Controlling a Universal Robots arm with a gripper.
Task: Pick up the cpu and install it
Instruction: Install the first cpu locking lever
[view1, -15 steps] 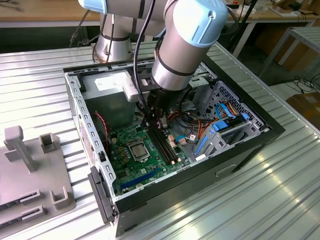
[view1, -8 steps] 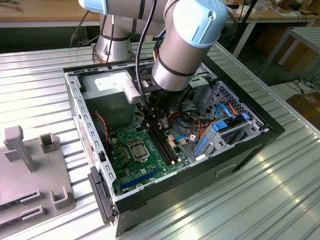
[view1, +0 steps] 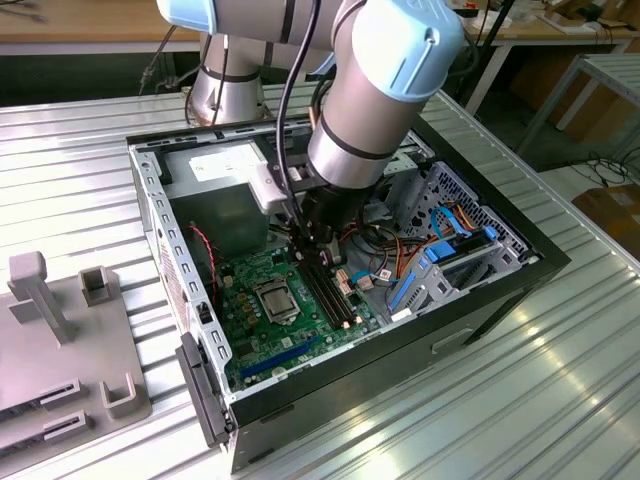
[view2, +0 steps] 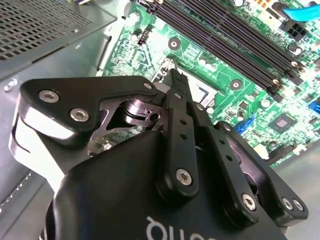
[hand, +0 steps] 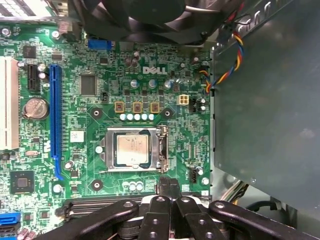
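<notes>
A: Lab bay, ribbed metal worktop (view1: 560, 330), open PC case (view1: 480, 300) lying on its side in the middle, grey fixture blocks (view1: 60, 330) off to the exterior view's left.

B: Where's the cpu?

A: The cpu (hand: 133, 150) is already sitting inside the socket frame (hand: 161, 150) on the green motherboard (hand: 90, 125). In the exterior view it's the silver square (view1: 274, 298), just to that view's left of the long black memory slots (view1: 328, 290).

B: End effector?

A: End effector (hand: 167, 186) hangs over the board between the memory slots and the socket. Fingers pressed together, tips touching, nothing pinched between them. The second wrist view shows the same: closed tip (view2: 175, 80) pointing down at the socket edge.

B: Offset?

A: Small. In the exterior view the cpu lies just to the left and a bit nearer than the end effector (view1: 318, 250). Chip is square, so no long axis. Its edges run parallel to the slots. The power-supply box (view1: 215, 195) stands at the far left, apart from both.

B: Status?

A: My read: chip placed, socket frame not clearly latched. Can't tell from here.
</notes>
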